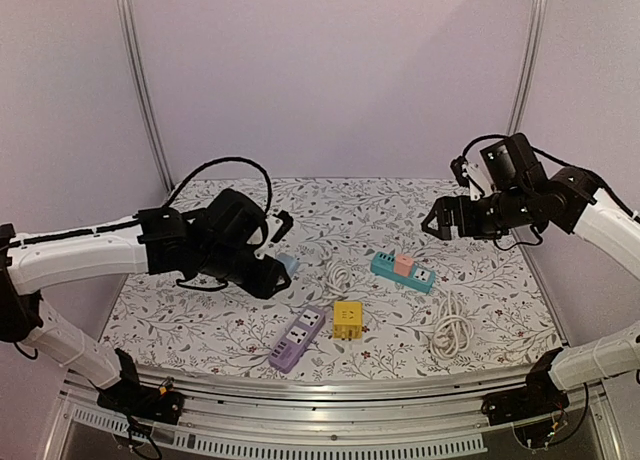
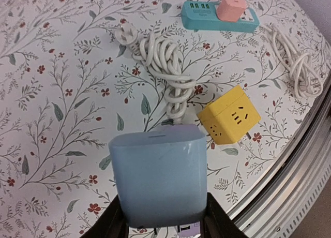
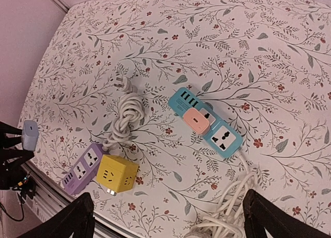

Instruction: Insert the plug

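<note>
The left gripper (image 2: 164, 223) is clamped on the pale blue plug (image 2: 158, 176), held above the worktop (image 1: 190, 325) a little left of its middle, close to the purple strip (image 1: 298, 337); the right gripper (image 1: 441, 223) hangs with its fingers apart over the right edge. The prongs are hidden, so a tilted descent would likely miss the slots and shove the loose strip; the teal strip (image 1: 425, 277) already carries a pink adapter (image 1: 403, 265).
</note>
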Controlling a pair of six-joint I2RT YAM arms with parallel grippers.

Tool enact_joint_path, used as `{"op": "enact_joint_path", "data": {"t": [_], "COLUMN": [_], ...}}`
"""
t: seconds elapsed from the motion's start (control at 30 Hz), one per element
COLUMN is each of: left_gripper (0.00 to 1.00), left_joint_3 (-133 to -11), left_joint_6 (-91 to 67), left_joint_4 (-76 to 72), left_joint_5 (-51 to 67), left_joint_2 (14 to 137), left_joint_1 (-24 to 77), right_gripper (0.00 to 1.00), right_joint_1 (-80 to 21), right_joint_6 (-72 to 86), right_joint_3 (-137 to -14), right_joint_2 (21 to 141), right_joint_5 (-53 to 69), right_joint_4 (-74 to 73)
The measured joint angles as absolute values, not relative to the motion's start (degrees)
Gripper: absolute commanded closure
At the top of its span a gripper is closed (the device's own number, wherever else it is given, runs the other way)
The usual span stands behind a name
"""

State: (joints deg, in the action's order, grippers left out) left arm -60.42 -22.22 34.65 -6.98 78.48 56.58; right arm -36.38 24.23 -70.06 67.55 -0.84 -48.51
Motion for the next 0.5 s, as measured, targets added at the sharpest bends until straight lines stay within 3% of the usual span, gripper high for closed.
{"op": "enact_joint_path", "data": {"t": [0.3,0.5], "left_gripper": [1.00,1.00], "left_joint_3": [-74.02,-76.07], "left_joint_6": [-17.72,-11.62], "left_joint_4": [34.61,31.38], "left_joint_5": [0.62,4.40], "left_joint_2": [85.78,89.95], "left_joint_1": [56.73,57.80], "right_gripper": [0.01,0.01], "right_joint_1": [-36.49,-36.49], "right_joint_6": [39.42,43.27], "right_joint_3": [-74.61,-74.78], "right_joint_2": [75.77,77.54], "right_joint_5": [14.87,24.08], "right_joint_4": [-47.53,-47.33]}}
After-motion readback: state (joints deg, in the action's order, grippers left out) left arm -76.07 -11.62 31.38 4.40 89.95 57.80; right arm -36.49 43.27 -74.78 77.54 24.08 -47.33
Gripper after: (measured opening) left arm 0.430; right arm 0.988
